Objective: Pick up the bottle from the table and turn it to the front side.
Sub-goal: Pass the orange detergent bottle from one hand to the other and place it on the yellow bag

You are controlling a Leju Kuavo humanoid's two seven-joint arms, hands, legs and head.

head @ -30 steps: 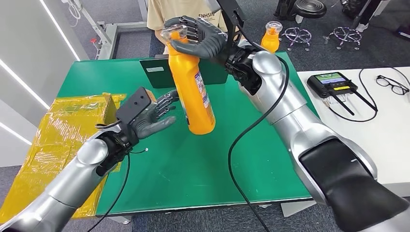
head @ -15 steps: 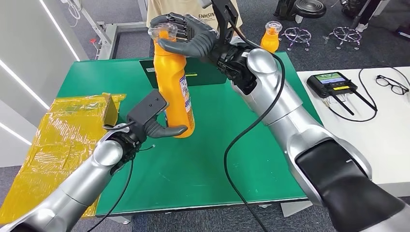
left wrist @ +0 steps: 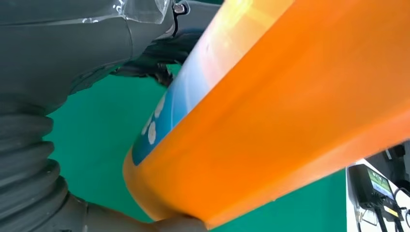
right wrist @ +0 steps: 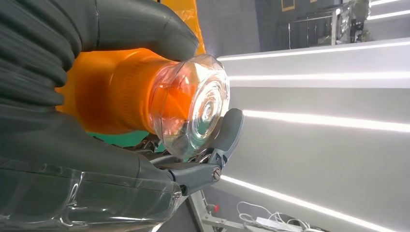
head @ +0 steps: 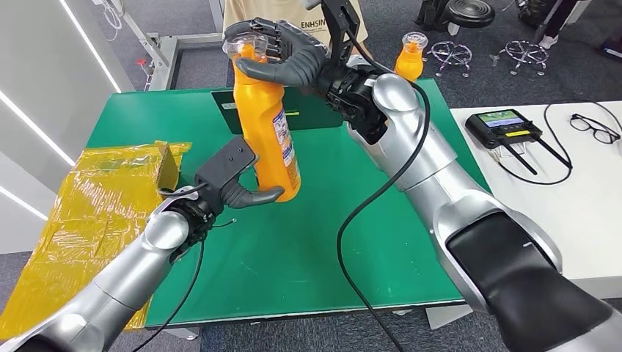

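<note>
orange bottle (head: 270,125) is up off the green counter (head: 308,242), hanging roughly upright with a slight tilt, over the far-middle of the counter. right hand (head: 282,55) is wrapped round the neck just under the clear cap (right wrist: 193,111), thumb on one side and fingers curled on the other, so it carries the weight from the top. left hand (head: 246,192) is at the bottle's lower body, thumb hooked across the near side touching the plastic; its other fingers sit behind the bottle so cannot tell how tightly they close, reads as a steadying hold rather than a full grip. label (left wrist: 159,116) with blue and white print faces right and partly away from the head view. judgement: rigid smooth plastic, probably full so fairly heavy and bottom-weighted, glossy and likely slippery under a twist; neck grip is good for pivoting, the wide lower body is the better place to apply turn. cap looks thin and clear, avoid squeezing it. room: open green counter below and near; dark tablet-like panel (head: 308,114) stands upright at the far edge behind the bottle, yellow wrapped box (head: 95,198) at the left edge, second orange bottle (head: 411,55) far right, person in a beige shirt (head: 242,15) just beyond the far edge.
</note>
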